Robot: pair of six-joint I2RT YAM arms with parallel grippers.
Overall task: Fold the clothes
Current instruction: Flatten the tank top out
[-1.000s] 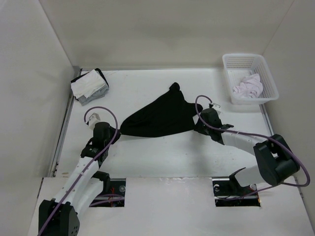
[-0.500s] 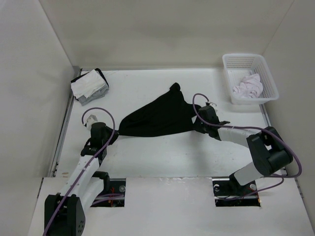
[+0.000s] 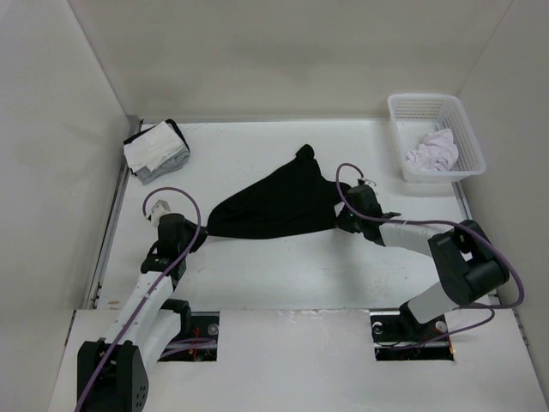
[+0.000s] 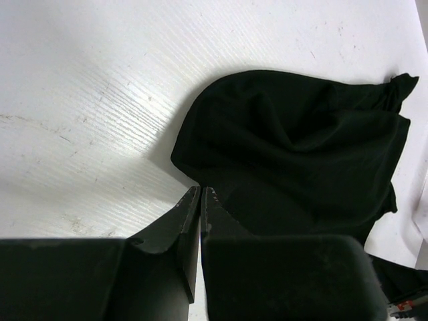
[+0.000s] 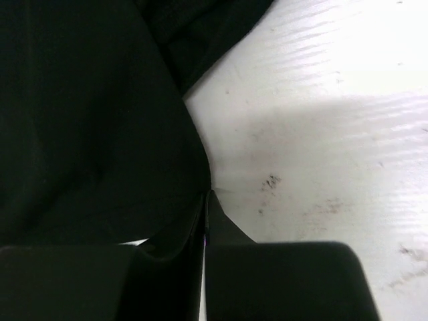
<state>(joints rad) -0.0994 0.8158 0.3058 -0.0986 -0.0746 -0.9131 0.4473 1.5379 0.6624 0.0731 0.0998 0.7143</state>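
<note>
Top external view shows the black garment stretched between both pincers. The left gripper is pinched fully shut on the garment's nearest corner, and the cloth fans out ahead of its tips. The right gripper is closed tight on the garment's edge, with fabric to its left and bare table to its right.

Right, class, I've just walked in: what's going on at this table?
Two robot arms are working on a black garment that lies bunched and unfolded in the middle of the table. The left gripper is shut on its left tip and the right gripper is shut on its right edge, only the right one low at the surface. A basket and a cloth stack sit apart at the far corners.
</note>
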